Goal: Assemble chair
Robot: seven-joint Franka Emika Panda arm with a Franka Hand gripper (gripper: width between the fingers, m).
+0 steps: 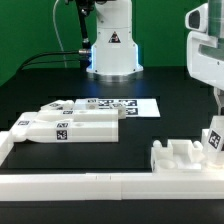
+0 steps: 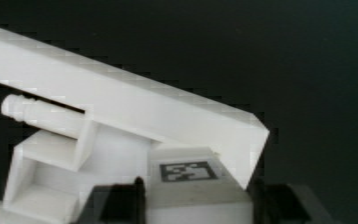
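Note:
My gripper (image 1: 214,120) hangs at the exterior view's right edge, shut on a white tagged chair part (image 1: 211,141). In the wrist view this part (image 2: 190,170) sits between my two dark fingers (image 2: 114,205), tag facing the camera, with my gripper (image 2: 197,206) closed on its sides. The white piece beside it has a round peg (image 2: 23,105) on one side. The held part stands at the right end of a notched white chair piece (image 1: 178,154); I cannot tell whether they touch. More tagged chair slabs and bars (image 1: 66,125) lie at the exterior view's left.
The marker board (image 1: 118,103) lies flat behind the left parts. A long plain white rail (image 1: 80,183) edges the table front and turns up at the left. The robot base (image 1: 112,50) stands at the back, with cables to its left.

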